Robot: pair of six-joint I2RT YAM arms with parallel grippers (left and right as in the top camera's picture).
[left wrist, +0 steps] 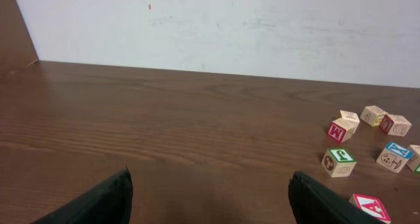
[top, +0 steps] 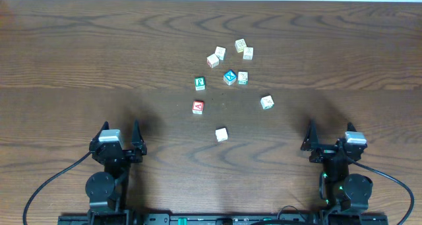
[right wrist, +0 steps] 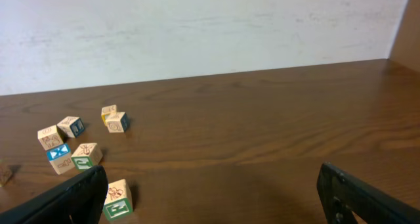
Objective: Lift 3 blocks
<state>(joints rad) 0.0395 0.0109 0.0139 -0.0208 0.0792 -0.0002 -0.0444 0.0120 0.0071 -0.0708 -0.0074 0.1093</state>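
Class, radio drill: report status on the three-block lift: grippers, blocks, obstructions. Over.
Left gripper and right gripper open, empty, parked at the near edge. Red block, green-marked block, cream block all on the table, untouched. No obstruction in between. Over.

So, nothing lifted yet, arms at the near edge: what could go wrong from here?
The cream block lies between the left arm and right arm; both might reach for it and clash. The red block sits near a green-faced block, which could get bumped or grabbed instead.
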